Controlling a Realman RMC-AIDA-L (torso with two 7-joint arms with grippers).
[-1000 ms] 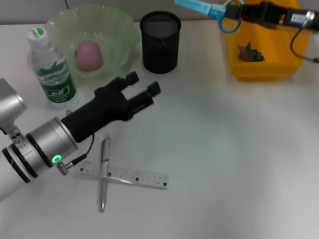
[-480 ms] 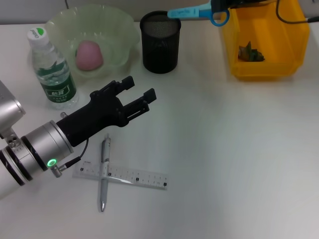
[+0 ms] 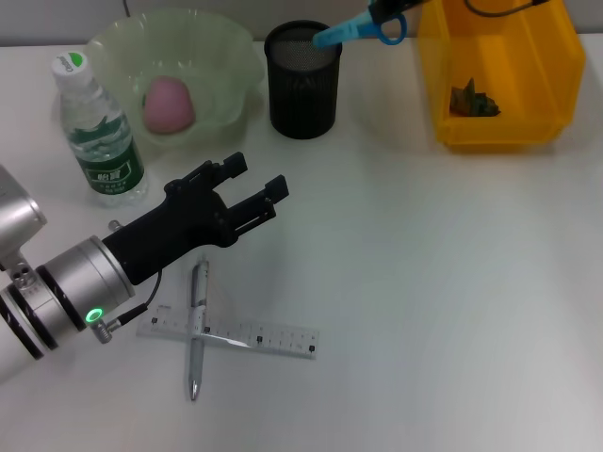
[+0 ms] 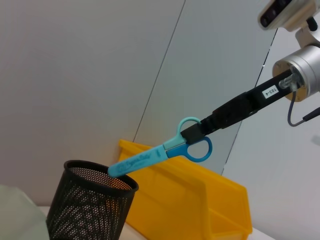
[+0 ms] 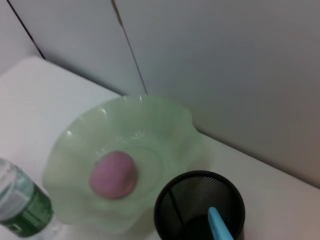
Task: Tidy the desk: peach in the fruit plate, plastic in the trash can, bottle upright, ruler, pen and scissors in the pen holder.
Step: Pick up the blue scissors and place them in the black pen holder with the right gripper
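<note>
Scissors (image 3: 363,25) have swung down, tip over one pen holder (image 3: 302,80).

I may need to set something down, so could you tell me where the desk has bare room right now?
The desk is bare in front of the trash can, right of the ruler. Crowded: the left gripper above the pen, the bottle, fruit plate and pen holder.

Black wire-mesh pen holder (image 3: 302,79), glossy yellow plastic trash can (image 3: 499,80).
</note>
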